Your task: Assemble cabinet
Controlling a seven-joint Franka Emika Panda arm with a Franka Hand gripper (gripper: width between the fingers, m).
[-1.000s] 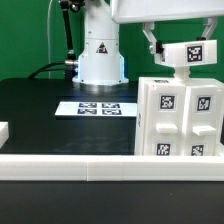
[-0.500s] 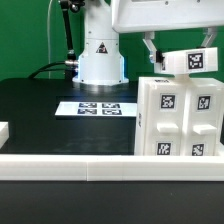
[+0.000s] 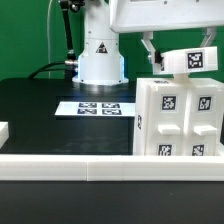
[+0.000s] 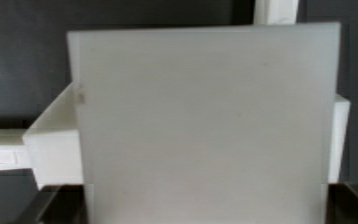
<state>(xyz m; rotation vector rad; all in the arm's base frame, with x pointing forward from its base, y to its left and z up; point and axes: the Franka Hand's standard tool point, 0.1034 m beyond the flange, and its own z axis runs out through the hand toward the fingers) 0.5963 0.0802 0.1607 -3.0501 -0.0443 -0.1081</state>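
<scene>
I see the gripper [image 3: 180, 56] at the exterior view's upper right, clamped on a small white tagged block [image 3: 192, 59]. One finger [image 3: 151, 52] shows at the block's left end. The block hangs tilted, its right end higher than its left and its tag facing the camera. It is just above the top of the cabinet [image 3: 178, 118], and I cannot tell whether the two touch. The cabinet stands upright on the near right part of the black table [image 3: 40, 110], just behind the long white rail [image 3: 90, 166] along the near edge. Its front shows several square tags on raised panels. The marker board [image 3: 98, 107] lies flat near the table's middle, left of the cabinet and apart from it, in front of the arm's base [image 3: 100, 55] at the far side. In the wrist view a plain white face of the block [image 4: 202, 120] fills most of the frame, very close to the lens. More white plastic shows beside it, with dark table behind.
</scene>
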